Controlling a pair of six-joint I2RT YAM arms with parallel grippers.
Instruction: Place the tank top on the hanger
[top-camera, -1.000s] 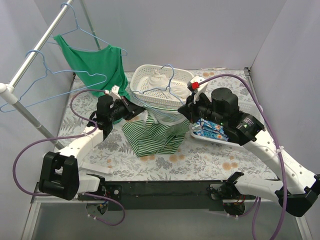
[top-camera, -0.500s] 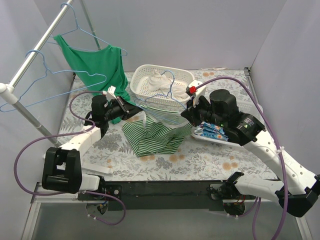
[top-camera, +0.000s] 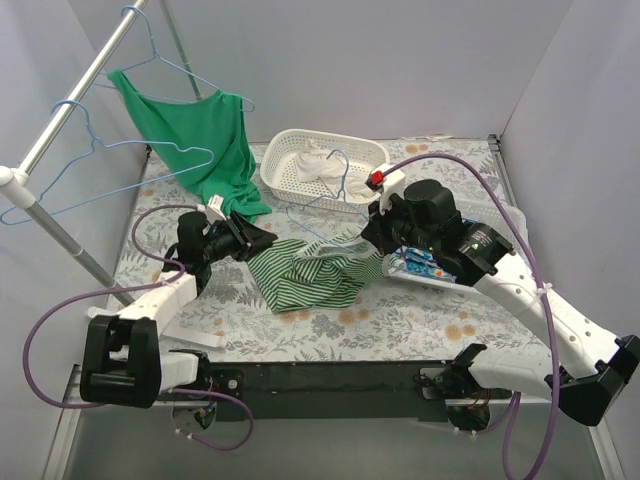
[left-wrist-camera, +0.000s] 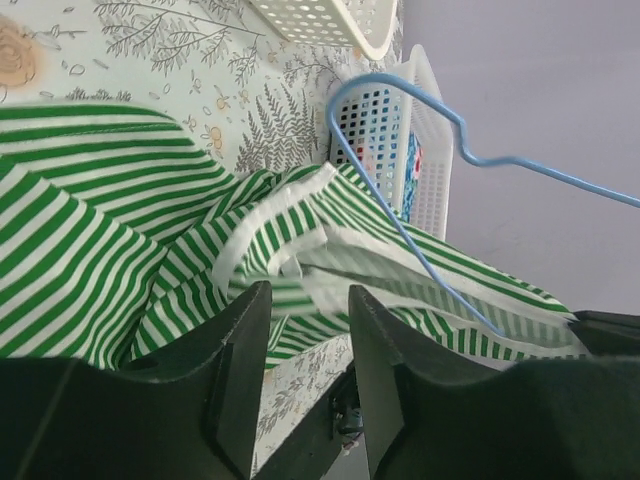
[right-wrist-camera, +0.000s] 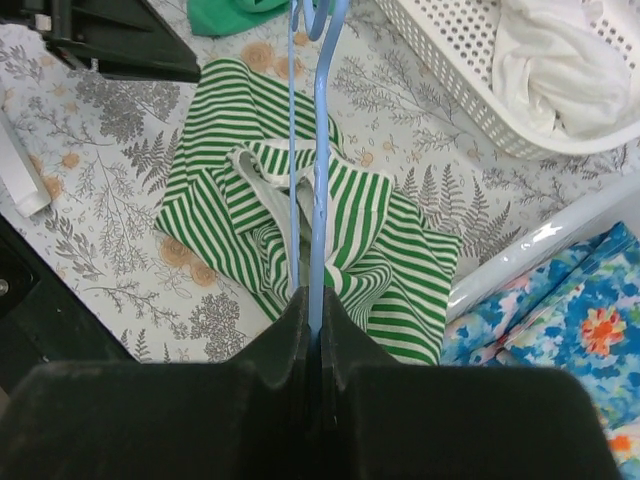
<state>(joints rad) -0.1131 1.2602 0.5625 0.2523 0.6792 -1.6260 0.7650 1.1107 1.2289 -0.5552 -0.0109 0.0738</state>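
Observation:
The striped tank top (top-camera: 310, 275) lies crumpled on the flowered table between the two arms. It also shows in the left wrist view (left-wrist-camera: 100, 260) and the right wrist view (right-wrist-camera: 360, 230). My right gripper (top-camera: 375, 235) is shut on the wire of the light-blue hanger (top-camera: 335, 190) and holds it above the top's right side, its hook toward the basket. The wire runs up from the shut jaws in the right wrist view (right-wrist-camera: 318, 150) and crosses the left wrist view (left-wrist-camera: 400, 220). My left gripper (top-camera: 262, 238) is open just left of the top, and nothing lies between its fingers (left-wrist-camera: 240, 370).
A white basket (top-camera: 285, 150) with white cloth stands at the back. A white tray (top-camera: 400, 272) with blue floral cloth (top-camera: 425, 262) lies under the right arm. A plain green tank top (top-camera: 200, 125) and spare hangers (top-camera: 110, 160) hang on the rail (top-camera: 70, 100) at left.
My left arm has drawn back to the left and down, away from the top. The top has sunk lower onto the table. The right gripper has shifted a little with the hanger.

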